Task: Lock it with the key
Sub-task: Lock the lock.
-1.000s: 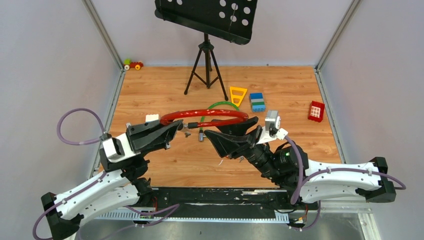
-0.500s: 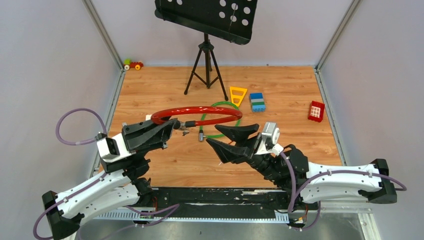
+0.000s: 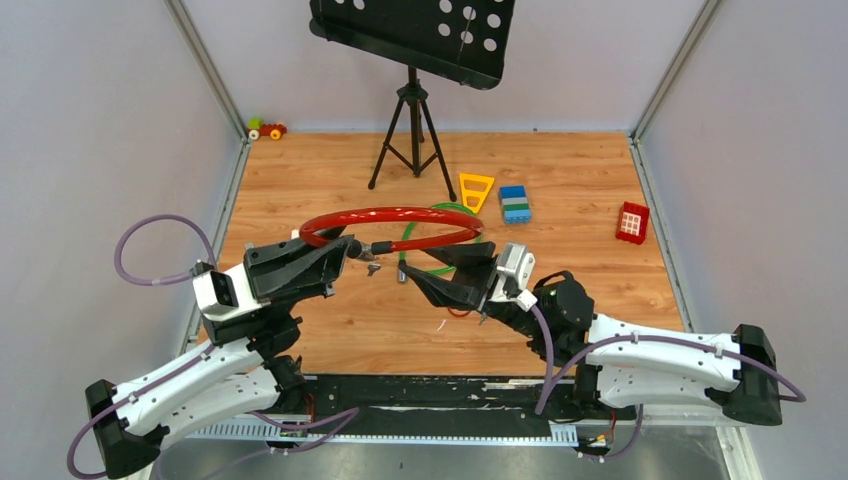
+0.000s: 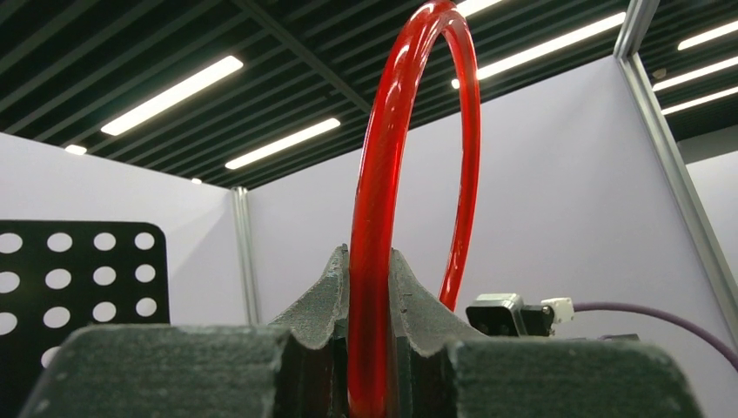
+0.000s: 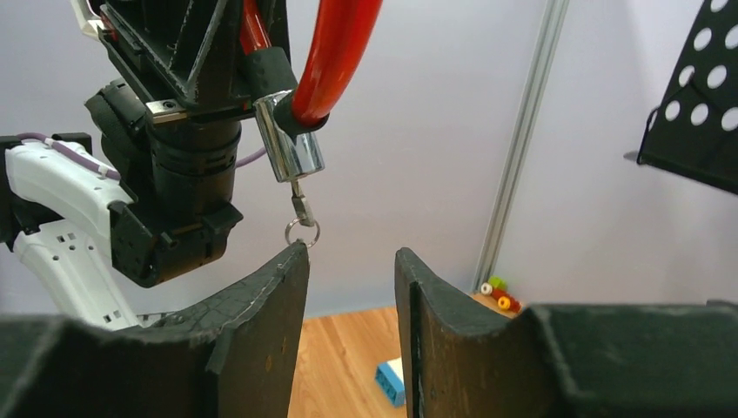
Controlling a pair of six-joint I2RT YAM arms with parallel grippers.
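1. The music stand point(image 3: 411, 120) stands at 12 o'clock on the tabletop point(image 3: 300, 180). The toy car point(image 3: 266, 129) sits in the far corner at 10 o'clock.
2. The triangle frame point(image 3: 476, 179) lies at 1 o'clock of centre, with the stacked bricks point(image 3: 515, 203) just beside it at its 3 o'clock. The window brick point(image 3: 632, 221) lies well apart, near the 3 o'clock edge.
3. The lying cable loop point(image 3: 407, 240) rests on the tabletop at centre, and the raised cable loop point(image 3: 380, 214) crosses above it.
4. The raised cable loop's 9 o'clock end sits between the left fingers point(image 4: 331, 296).
5. The lock cylinder point(image 5: 291, 144) is at that end, and the key point(image 5: 300, 209) hangs under it. The key's ring is just beside one tip of the right fingers point(image 5: 270, 296), which lie at its 4 o'clock.
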